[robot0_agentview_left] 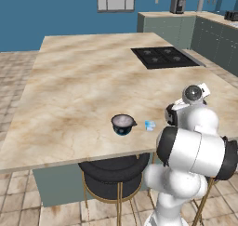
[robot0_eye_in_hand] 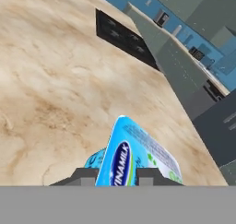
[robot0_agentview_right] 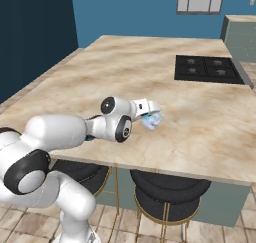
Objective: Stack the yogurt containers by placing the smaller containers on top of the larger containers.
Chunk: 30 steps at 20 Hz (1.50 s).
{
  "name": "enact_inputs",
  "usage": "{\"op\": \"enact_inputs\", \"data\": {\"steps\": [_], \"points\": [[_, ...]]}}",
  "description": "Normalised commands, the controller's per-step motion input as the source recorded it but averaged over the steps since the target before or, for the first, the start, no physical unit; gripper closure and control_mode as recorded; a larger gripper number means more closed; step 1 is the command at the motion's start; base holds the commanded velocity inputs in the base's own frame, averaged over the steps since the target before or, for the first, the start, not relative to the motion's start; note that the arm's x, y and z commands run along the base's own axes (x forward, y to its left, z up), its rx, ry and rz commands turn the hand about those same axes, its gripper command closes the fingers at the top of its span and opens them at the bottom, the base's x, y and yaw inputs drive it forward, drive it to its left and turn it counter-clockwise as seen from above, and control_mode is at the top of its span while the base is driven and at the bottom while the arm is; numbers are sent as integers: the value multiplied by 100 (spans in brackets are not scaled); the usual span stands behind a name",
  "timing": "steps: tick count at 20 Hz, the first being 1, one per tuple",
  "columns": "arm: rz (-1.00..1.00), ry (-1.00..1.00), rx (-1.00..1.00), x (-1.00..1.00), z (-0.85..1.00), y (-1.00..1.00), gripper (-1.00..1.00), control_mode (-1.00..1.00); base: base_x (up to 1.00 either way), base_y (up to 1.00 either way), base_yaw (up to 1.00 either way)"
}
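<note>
The marble surface (robot0_agentview_left: 69, 90) of the kitchen island ran wide and bare before us, with a black cooktop (robot0_agentview_left: 162, 56) set into its far right side and dark stools (robot0_agentview_left: 114, 171) tucked under the near edge. On it, close to that near edge, stood the dark cup (robot0_agentview_left: 123, 124), upright, its pale top facing up and ready to take something on it. Just to its right was the small pale-blue cup (robot0_agentview_left: 149, 125), and farther right we had our tool (robot0_eye_in_hand: 117, 177) clamped on another blue-and-white container, one finger to each side of its body, as the hand view showed. We judged that the hold was there to carry the held container over onto the dark one, since the two were still apart. In the hand view the held container's long axis ran away from the tool, leaning toward the upper right, with its printed label facing the camera. Whether it still touched the surface or hung just above it, we could not tell.
</note>
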Motion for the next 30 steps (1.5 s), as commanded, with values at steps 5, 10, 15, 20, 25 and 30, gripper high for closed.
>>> {"op": "enact_inputs", "data": {"steps": [5, 10, 15, 20, 25, 30], "points": [[1, 6, -3, -9, 19, 47, 100, -100, 0, 0, 0], [1, 7, -6, -7, 11, 51, 100, -100, 0, 0, 0], [0, 7, -9, -3, 6, 51, 100, -100, 0, 0, 0], [0, 7, -7, 0, 9, 51, 100, -100, 0, 0, 0], [0, 6, -6, -2, 9, 51, 100, -100, 0, 0, 0], [0, 4, -5, -8, 7, 47, 100, -100, 0, 0, 0]]}}
